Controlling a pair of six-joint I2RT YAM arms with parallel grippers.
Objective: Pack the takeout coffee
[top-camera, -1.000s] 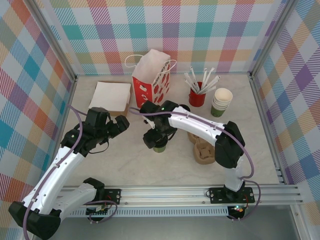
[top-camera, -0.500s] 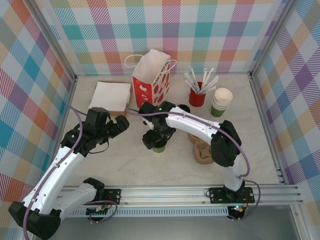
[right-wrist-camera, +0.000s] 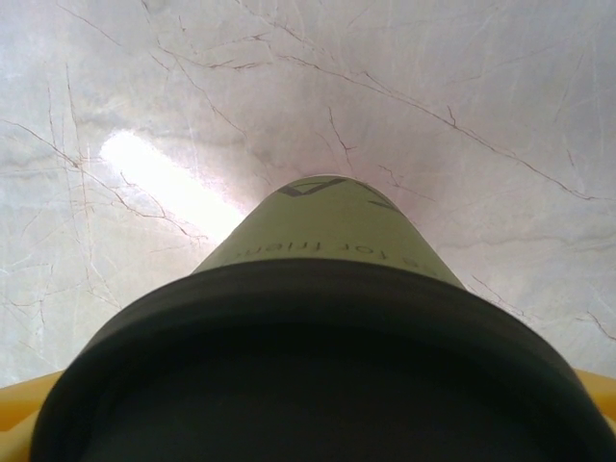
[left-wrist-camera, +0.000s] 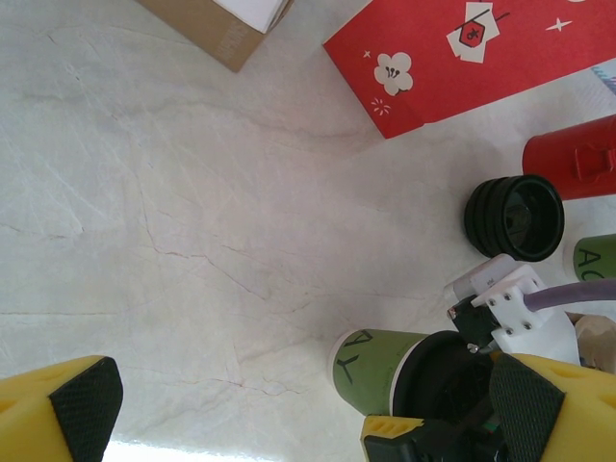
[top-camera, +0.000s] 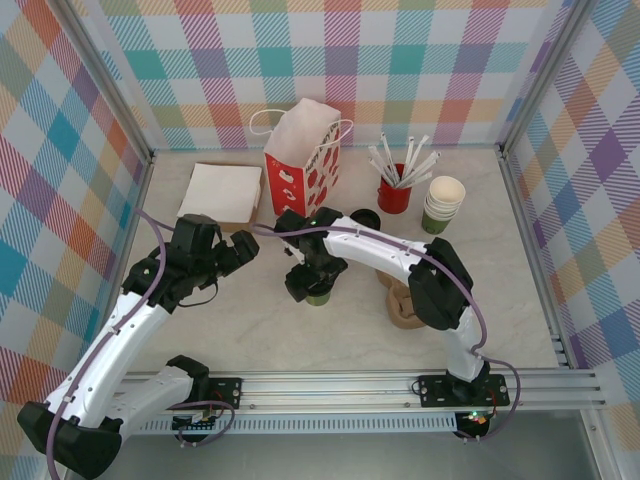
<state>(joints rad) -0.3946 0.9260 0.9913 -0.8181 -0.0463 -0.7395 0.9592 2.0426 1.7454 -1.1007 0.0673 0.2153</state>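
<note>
The takeout coffee (top-camera: 320,294), a small green cup with a black lid, stands on the marble table near the middle. My right gripper (top-camera: 313,277) comes down over it from above and is starting to close around it at the lid. In the right wrist view the black lid (right-wrist-camera: 308,385) sits between the yellow fingers (right-wrist-camera: 24,414), with the green wall (right-wrist-camera: 322,231) below it. My left gripper (top-camera: 238,251) hovers open to the left of the cup, nothing in it. In the left wrist view its gripper (left-wrist-camera: 308,414) spans wide and the cup (left-wrist-camera: 380,364) shows at lower right. The red paper bag (top-camera: 303,150) stands upright behind.
A loose black lid (top-camera: 366,217) lies right of the bag. A red cup of straws (top-camera: 394,190) and a stack of lidless green cups (top-camera: 443,205) stand at the back right. A napkin box (top-camera: 222,195) sits back left, a brown cup carrier (top-camera: 405,300) right of the coffee.
The right arm's elbow and forearm have swung a little to the left while its gripper stays at the cup. The cup and the left arm have not moved.
</note>
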